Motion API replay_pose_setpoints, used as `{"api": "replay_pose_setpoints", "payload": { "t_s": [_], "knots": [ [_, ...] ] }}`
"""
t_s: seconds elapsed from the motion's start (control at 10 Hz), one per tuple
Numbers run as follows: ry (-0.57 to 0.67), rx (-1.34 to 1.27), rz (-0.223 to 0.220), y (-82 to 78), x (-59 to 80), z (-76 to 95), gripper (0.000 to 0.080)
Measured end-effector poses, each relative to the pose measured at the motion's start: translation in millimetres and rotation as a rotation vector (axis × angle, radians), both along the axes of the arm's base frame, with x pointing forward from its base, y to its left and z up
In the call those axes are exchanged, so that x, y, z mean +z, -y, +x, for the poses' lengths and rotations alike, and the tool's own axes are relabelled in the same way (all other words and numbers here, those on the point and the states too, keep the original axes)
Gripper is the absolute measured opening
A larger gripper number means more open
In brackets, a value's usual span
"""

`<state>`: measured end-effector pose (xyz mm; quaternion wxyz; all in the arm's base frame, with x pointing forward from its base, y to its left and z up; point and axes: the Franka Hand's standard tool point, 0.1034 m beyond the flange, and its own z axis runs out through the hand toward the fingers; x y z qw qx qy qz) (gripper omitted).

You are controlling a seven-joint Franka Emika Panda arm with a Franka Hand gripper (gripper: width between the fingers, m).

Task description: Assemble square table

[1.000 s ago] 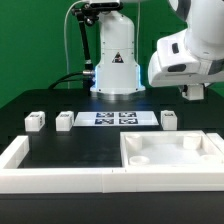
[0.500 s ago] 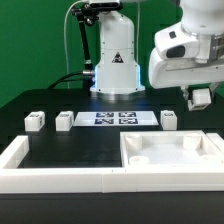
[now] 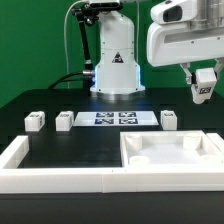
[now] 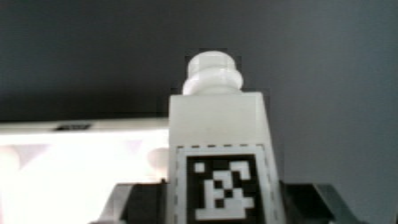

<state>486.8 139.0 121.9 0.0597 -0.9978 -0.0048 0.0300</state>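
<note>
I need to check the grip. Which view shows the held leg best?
The wrist view: the held leg stands large in the middle of the frame, tag clear, in the gripper. The exterior view shows it small, high above the black surface.

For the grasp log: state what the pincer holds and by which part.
The pincer holds one white table leg, clamped on the two sides of its tagged end; the knobbed tip sticks out free.

1. The marker board [image 3: 113, 119] lies flat on the black table [image 3: 75, 148], with four black tags showing.
2. A long white rail [image 3: 60, 181] borders the table's near edge and turns a corner at the exterior view's left.
</note>
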Motion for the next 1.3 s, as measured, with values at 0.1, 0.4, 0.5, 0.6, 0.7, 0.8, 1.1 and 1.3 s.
{"api": "replay_pose_setpoints", "payload": {
  "t_s": [0.1, 0.4, 0.5, 0.6, 0.7, 0.8, 1.1, 1.3],
  "knots": [
    [0.080, -0.004, 0.002, -0.6, -1.2, 1.3, 0.0290],
    [0.296, -0.018, 0.015, 1.9, -3.1, 13.9, 0.0290],
    [0.340, -0.024, 0.020, 1.8, -2.5, 21.0, 0.0290],
    [0.436, -0.035, 0.030, 0.8, 3.7, 34.5, 0.0290],
    [0.529, -0.039, 0.039, 0.3, 5.8, 45.7, 0.0290],
    [0.609, -0.032, 0.043, -0.1, 4.2, 52.6, 0.0290],
    [0.613, -0.027, 0.040, 0.3, 1.6, 52.2, 0.0290],
    [0.616, 0.025, 0.016, 8.1, -4.6, 56.1, 0.0290]
  ]
}}
